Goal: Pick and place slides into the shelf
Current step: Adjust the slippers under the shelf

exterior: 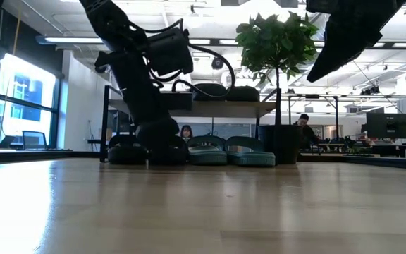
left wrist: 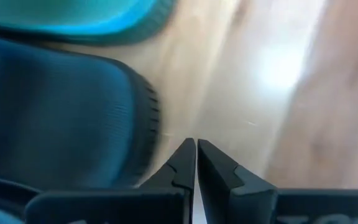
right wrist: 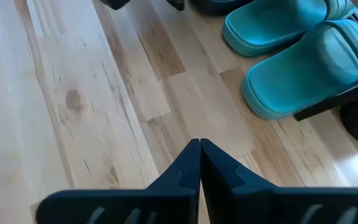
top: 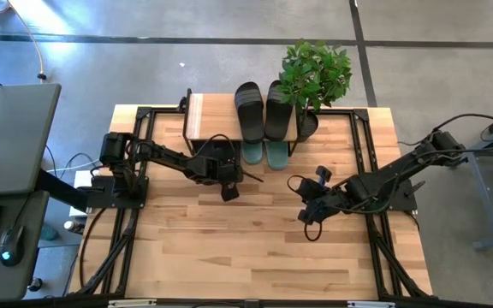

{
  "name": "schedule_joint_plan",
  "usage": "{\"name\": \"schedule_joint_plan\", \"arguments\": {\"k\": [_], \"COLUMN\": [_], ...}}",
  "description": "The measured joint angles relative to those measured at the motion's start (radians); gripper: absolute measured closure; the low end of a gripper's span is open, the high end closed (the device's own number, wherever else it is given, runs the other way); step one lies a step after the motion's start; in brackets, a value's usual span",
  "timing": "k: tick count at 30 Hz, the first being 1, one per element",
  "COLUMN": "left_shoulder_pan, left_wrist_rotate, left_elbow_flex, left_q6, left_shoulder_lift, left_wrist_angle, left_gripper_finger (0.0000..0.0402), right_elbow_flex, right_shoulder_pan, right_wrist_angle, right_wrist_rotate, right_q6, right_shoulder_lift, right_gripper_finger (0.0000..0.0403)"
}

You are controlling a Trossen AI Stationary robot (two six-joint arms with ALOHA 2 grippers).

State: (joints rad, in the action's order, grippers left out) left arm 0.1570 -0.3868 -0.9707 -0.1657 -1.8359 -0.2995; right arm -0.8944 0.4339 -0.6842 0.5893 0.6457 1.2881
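Observation:
The shelf (top: 208,115) stands at the table's far edge. One black pair (top: 264,109) lies on its plank. The sage-green pair (top: 264,154) sits on the table under it, ends sticking out toward the near edge. In the low view two more black slides (exterior: 125,151) rest on the table under the shelf's left part. My left gripper (top: 229,190) is shut and low, right beside one of those black slides (left wrist: 55,118). My right gripper (top: 309,224), also shut, hangs over bare table near the green pair (right wrist: 303,68). My left gripper (left wrist: 196,146) has its shut fingers alongside the ribbed sole edge (left wrist: 148,124) of the black slide, which lies flat on the table. I cannot tell whether the fingers touch it.
A potted plant (top: 313,77) stands at the shelf's right end, its dark pot (exterior: 282,144) next to the green pair. Black frame rails (top: 362,145) run along the table's sides. The near half of the tabletop (top: 246,257) is bare wood. People sit in the room beyond.

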Motion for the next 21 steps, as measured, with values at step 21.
{"name": "schedule_joint_plan", "arguments": {"k": [21], "left_shoulder_pan": [-0.262], "left_wrist_rotate": [0.084], "left_elbow_flex": [-0.001], "left_q6": [-0.082], "left_shoulder_lift": [0.320], "left_wrist_angle": [-0.087], "left_gripper_finger": [0.0394], "right_elbow_flex": [0.452], "right_shoulder_pan": [-0.218], "right_wrist_angle": [0.757], "right_wrist_rotate": [-0.057], "right_q6": [0.004], "right_shoulder_lift": [0.004], "right_gripper_finger": [0.0403]}}
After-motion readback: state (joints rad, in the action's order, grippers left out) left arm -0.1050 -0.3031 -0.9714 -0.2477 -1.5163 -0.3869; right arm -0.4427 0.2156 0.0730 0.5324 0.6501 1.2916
